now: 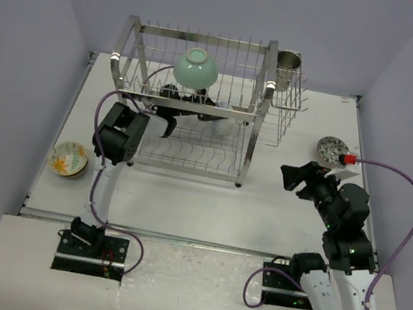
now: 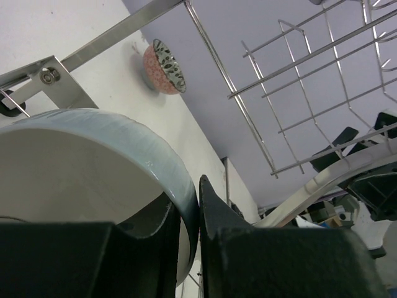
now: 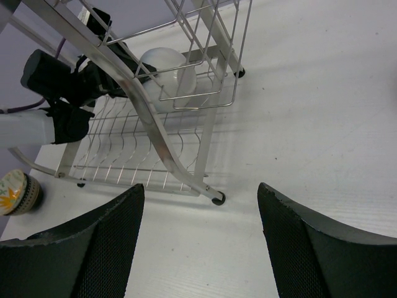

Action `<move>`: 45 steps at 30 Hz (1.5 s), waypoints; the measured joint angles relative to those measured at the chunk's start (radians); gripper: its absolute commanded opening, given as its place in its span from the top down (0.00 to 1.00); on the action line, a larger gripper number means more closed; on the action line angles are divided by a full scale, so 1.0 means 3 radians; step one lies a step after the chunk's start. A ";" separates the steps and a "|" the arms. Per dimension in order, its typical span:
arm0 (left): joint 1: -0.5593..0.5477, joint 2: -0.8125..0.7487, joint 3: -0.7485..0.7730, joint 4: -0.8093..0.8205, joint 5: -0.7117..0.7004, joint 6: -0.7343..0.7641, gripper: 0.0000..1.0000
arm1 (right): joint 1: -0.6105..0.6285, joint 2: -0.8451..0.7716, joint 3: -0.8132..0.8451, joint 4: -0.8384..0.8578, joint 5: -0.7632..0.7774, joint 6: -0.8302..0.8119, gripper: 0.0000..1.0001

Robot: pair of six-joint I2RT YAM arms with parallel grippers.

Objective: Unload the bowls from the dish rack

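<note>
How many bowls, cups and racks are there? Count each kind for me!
Bowls: 4 (mint-green bowl, pale bowl, pinkish bowl, flowery bowl)
Steel cup: 1
Dish rack: 1
Total: 6

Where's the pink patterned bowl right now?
Top view: the pink bowl sits on the table, right of the rack and just nearer the arms than the side basket.

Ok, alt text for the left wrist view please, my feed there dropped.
The left gripper pinches the rim of a pale blue bowl, one finger inside and one outside. Beyond it, dish rack wires cross the view and a pinkish patterned bowl sits on the table.
</note>
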 measured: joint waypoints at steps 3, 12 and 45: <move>0.0038 0.0113 -0.0060 0.0463 -0.0031 -0.0440 1.00 | 0.0000 0.0000 0.0000 -0.0001 0.0000 0.0000 0.26; 0.0078 0.0189 -0.0104 0.0710 -0.0331 -0.1488 1.00 | 0.0000 0.0001 0.0000 0.0000 0.0000 -0.0001 0.26; -0.0142 -0.0827 -0.1286 0.0731 -0.0374 -0.1857 1.00 | 0.0000 0.0004 0.0000 0.0000 0.0000 -0.0001 0.26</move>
